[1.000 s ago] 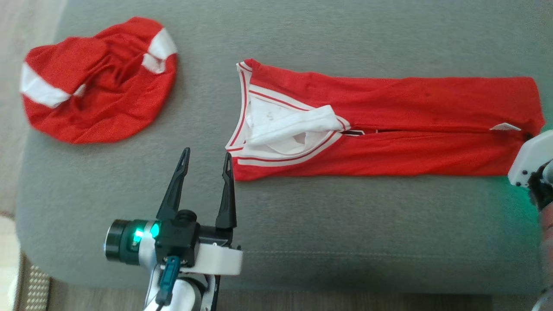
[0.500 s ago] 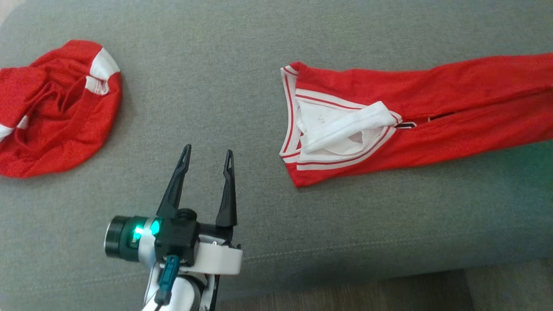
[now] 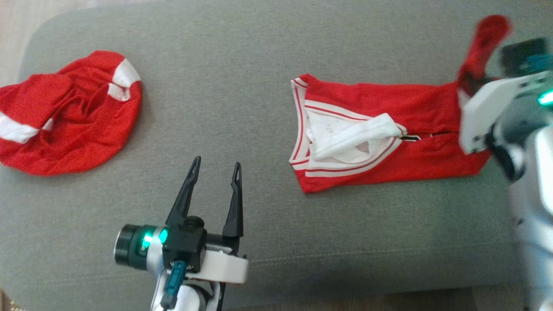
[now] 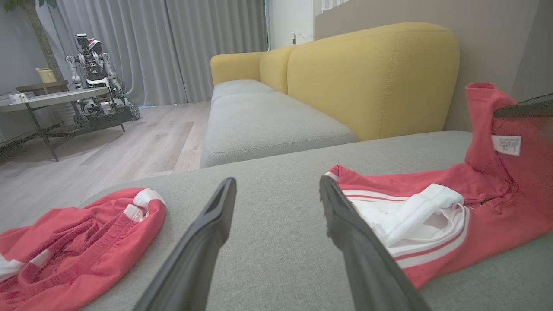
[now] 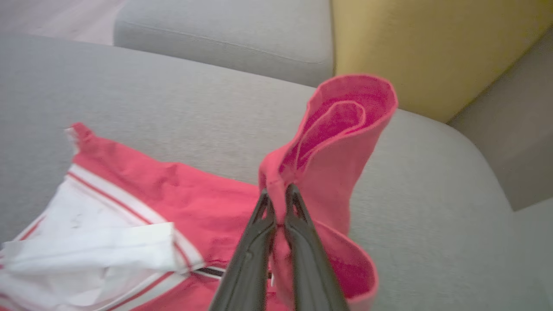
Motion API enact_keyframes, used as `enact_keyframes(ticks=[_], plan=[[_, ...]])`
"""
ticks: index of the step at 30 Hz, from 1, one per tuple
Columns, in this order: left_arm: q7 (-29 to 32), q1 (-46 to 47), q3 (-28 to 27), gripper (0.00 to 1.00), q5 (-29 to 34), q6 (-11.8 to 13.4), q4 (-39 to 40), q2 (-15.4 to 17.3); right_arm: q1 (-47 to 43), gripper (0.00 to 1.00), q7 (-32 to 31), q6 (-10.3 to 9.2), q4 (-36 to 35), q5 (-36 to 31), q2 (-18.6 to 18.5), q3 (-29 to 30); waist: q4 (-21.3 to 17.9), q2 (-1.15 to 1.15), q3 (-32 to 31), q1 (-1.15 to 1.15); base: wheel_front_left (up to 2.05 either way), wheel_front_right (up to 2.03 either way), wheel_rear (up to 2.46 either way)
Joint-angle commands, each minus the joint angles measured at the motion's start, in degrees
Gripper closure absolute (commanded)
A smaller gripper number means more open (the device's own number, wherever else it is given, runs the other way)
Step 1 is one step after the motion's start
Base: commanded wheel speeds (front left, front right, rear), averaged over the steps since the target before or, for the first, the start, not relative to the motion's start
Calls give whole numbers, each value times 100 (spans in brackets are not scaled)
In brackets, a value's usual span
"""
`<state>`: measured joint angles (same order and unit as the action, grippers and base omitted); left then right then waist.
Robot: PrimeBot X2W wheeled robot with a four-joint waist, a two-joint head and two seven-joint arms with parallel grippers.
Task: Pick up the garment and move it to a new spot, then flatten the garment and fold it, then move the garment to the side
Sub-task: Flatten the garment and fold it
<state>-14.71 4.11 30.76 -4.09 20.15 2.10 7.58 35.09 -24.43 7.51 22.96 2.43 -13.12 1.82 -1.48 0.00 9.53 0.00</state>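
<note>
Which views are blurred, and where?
Head view: red jersey smeared at its lifted end, right wrist housing motion-blurred too, left gripper sharp. Left wrist view: crisp throughout. Right wrist view: soft overall, worst on the white collar; right gripper, shut on the jersey, is legible.

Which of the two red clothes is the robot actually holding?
The long jersey with the white striped collar: the right gripper pinches its end, lifted off the cushion. The crumpled red one lies loose, untouched.
</note>
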Motion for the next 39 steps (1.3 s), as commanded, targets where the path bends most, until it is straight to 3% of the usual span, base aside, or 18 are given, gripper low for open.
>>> enact_keyframes(ticks=[1, 7, 13, 25, 26, 27, 33, 39], plan=[[-29, 50, -193, 0, 22, -10, 163, -34, 54, 100, -72, -2, -353, 126, 58, -218, 100, 0, -50, 0, 0, 0, 0], [-29, 42, -194, 0, 26, -104, 121, -100, -220, 100, -284, -2, -845, 489, 435, -702, 346, 0, -49, 0, 0, 0, 0], [-29, 68, -177, 0, 49, -168, 78, -180, -253, 100, -231, -2, -656, 511, 845, -919, 567, 0, -50, 0, 0, 0, 0], [-29, 111, -215, 0, 57, -212, 31, -300, -339, 100, -286, -2, -322, 821, 1016, -1371, 782, 0, 67, 0, 0, 0, 0], [-29, 116, -220, 0, 57, -217, 28, -308, -334, 64, -255, -2, -326, 858, 1018, -1369, 784, 0, 72, 0, 0, 0, 0], [-29, 120, -224, 0, 57, -222, 25, -315, -333, 0, -232, -2, -336, 918, 1020, -1371, 784, 0, 75, 0, 0, 0, 0], [-29, 117, -250, 0, 60, -258, -13, -347, -387, 0, 184, -2, -764, 1068, 995, -1100, 767, 0, 40, 0, 0, 0, 0], [-29, -8, -383, 0, 27, -233, -3, -360, -943, 0, 1001, -2, -1325, 1140, 683, -458, 658, 0, -91, 0, 0, 0, 0]])
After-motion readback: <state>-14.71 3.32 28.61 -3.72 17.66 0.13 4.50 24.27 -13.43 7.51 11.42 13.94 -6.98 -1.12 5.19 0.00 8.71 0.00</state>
